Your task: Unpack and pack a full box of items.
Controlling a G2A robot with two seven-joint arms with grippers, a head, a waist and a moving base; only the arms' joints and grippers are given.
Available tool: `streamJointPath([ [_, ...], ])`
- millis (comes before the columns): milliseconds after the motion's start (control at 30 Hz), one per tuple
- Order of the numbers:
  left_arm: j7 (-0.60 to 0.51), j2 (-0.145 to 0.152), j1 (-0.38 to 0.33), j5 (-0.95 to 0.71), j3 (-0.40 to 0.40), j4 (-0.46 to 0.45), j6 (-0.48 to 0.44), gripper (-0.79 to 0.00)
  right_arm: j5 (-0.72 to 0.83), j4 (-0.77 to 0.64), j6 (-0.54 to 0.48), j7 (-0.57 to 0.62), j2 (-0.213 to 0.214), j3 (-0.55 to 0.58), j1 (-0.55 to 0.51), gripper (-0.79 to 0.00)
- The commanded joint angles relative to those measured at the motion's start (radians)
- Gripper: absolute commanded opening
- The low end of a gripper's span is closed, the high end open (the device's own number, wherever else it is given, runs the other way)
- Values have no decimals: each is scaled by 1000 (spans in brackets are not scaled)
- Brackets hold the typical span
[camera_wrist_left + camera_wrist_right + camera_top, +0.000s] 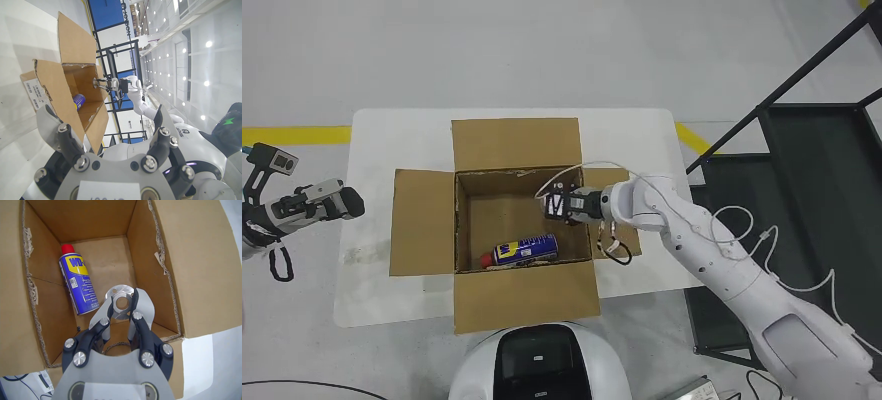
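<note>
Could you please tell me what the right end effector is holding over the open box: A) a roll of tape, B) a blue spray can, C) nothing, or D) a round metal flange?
D: the right end effector grips a round metal flange; the blue spray can lies inside the box.

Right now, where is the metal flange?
In the right wrist view the metal flange is clamped in the right gripper, held inside the open cardboard box toward its right side, with the blue spray can lying on its floor.

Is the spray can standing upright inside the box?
No, the spray can lies on its side on the floor of the box.
</note>
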Motion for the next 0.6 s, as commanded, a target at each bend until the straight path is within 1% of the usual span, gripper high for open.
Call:
streamJointPath([
  [0,0,0,0,0,0,0,0,0,6,39,15,-5,-15,-30,24,-785],
  [33,0,0,0,0,0,0,0,0,5,56,20,-6,-21,-43,34,-773],
  [67,0,0,0,0,0,0,0,0,7,73,26,-8,-28,-54,42,-539],
  [100,0,0,0,0,0,0,0,0,10,89,29,-11,-34,-65,49,-443],
  [133,0,0,0,0,0,0,0,0,11,104,32,-13,-39,-75,55,-406],
  [167,0,0,0,0,0,0,0,0,12,116,34,-16,-44,-84,61,-308],
  [200,0,0,0,0,0,0,0,0,12,126,33,-19,-48,-91,65,-185],
  [267,0,0,0,0,0,0,0,0,13,141,30,-27,-55,-101,69,-99],
  [333,0,0,0,0,0,0,0,0,21,144,19,-44,-57,-100,69,-43],
  [367,0,0,0,0,0,0,0,0,25,142,13,-54,-56,-94,66,0],
  [467,0,0,0,0,0,0,0,0,41,118,-13,-93,-43,-51,46,0],
  [567,0,0,0,0,0,0,0,0,72,62,-69,-146,-15,34,-2,0],
])
